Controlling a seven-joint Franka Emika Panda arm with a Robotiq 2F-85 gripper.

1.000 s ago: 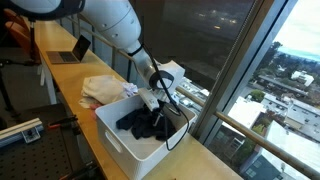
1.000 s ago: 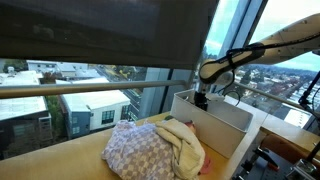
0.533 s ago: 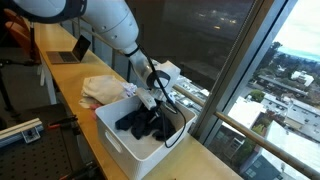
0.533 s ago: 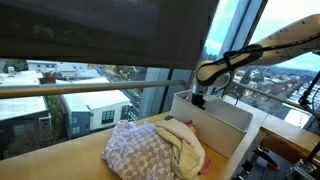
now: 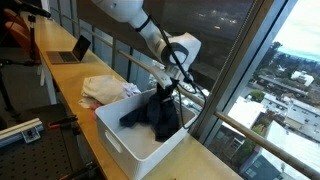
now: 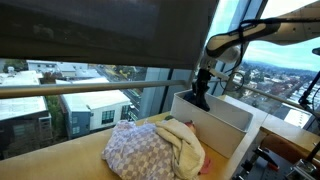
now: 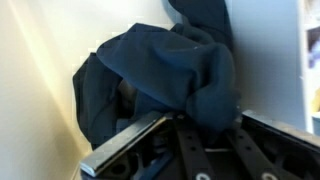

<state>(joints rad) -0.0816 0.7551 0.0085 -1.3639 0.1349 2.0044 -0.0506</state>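
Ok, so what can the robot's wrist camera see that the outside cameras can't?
Only the wrist view: up close, the crumpled folds of the dark blue fabric garment pinched in the gripper.
Only an exterior view: the open grey laptop on the long wooden counter, and the city outside the window.
Both: the gripper shut on the garment.

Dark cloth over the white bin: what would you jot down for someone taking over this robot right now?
The gripper is shut on the dark blue crumpled cloth.
Things: cloth hangs from the gripper, its lower part inside the white plastic bin; pale clothes pile beside it.
Done: cloth gripped, top above the rim.
Left: cloth not yet clear of the bin.
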